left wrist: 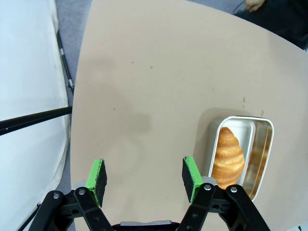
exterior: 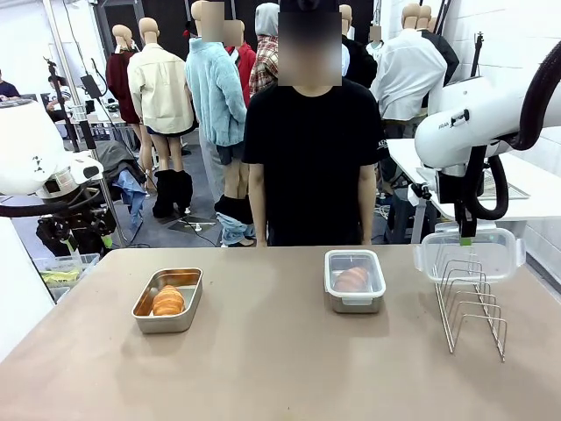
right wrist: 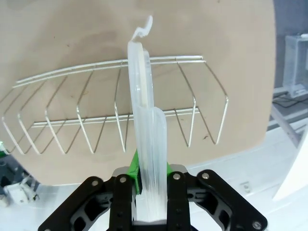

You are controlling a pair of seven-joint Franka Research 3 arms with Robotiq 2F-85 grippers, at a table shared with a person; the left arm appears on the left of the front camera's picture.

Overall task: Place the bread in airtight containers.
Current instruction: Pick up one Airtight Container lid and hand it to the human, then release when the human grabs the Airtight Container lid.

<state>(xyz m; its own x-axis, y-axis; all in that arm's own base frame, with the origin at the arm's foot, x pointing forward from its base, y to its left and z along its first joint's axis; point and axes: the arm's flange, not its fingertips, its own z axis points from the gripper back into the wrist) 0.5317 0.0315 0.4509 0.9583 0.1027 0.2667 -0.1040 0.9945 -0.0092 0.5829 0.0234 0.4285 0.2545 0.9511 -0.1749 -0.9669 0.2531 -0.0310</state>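
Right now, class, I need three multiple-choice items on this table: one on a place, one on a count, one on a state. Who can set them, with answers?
1. Where does the open tin sit?
A. on the robot's left
B. on the wire rack
C. in the person's hands

2. How many croissants are there?
A. one
B. two
C. four

3. What is the right gripper doing?
A. hanging open
B. clamping a clear lid
C. holding a croissant

Answers: 1 A, it lies left of the lidded tin. 2 B, one croissant in the open tin, another under the lid. 3 B, its pads squeeze the clear lid above the wire rack.
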